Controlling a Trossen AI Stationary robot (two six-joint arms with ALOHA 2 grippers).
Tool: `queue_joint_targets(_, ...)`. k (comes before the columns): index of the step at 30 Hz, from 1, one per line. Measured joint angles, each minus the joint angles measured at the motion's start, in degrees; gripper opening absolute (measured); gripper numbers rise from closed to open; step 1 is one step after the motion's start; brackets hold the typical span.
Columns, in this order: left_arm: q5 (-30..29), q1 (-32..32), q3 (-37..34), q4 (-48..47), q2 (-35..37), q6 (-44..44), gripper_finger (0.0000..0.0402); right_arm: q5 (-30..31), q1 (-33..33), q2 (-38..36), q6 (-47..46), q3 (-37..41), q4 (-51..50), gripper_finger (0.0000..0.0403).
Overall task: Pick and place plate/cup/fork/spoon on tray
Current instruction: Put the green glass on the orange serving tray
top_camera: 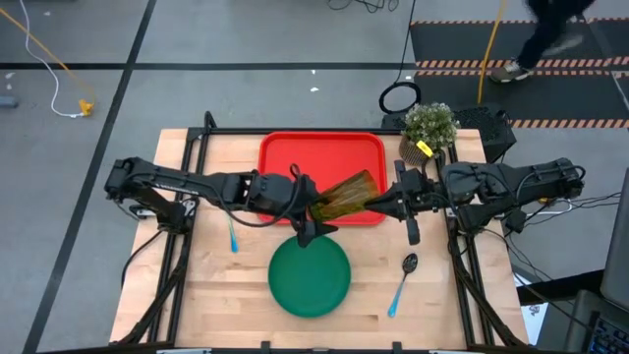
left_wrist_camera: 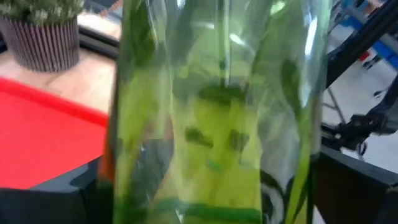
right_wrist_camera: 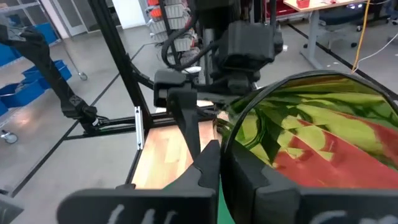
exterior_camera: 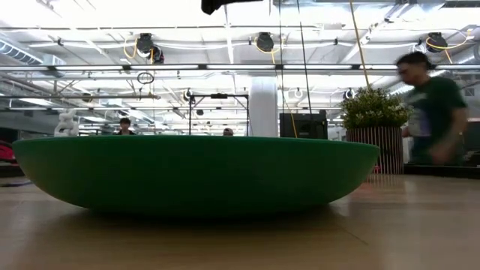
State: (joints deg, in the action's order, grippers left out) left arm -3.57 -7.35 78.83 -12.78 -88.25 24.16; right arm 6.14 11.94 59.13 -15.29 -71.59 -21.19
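Cup (top_camera: 350,196) lies sideways, mouth toward right gripper (top_camera: 378,205).

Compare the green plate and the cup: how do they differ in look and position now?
The plate is opaque dark green, wide and flat; the cup is translucent olive and narrow. The plate rests on the bare table; the cup is tilted over the tray, between both grippers. Both are green.
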Motion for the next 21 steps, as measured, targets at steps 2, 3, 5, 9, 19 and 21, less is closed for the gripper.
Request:
queue_joint_targets(2,-0.16,0.00,0.04,0.82,0.08,0.01,0.0390,-0.19,0.00,0.00,-0.02,0.00,0.03,0.0004)
queue_joint_targets(3,-0.27,0.00,0.04,0.73,0.09,0.03,0.0383,-0.19,0.00,0.00,0.00,0.00,0.00,0.0004)
queue_joint_targets(5,-0.36,0.08,0.04,0.57,0.22,0.02,0.0367,-0.19,0.00,0.00,-0.02,0.00,-0.07,0.0004)
queue_joint_targets(9,-0.42,0.37,0.04,0.62,0.65,0.02,0.0331,-0.17,0.00,0.00,0.09,-0.02,0.16,0.0004)
queue_joint_targets(19,0.52,0.59,0.04,0.46,0.63,0.28,0.0321,-0.25,0.00,-0.02,1.07,-0.02,-0.04,0.0004)
queue_joint_targets(21,0.52,0.59,0.04,0.46,0.63,0.29,0.0321,-0.28,0.00,-0.02,1.12,-0.02,-0.04,0.0004)
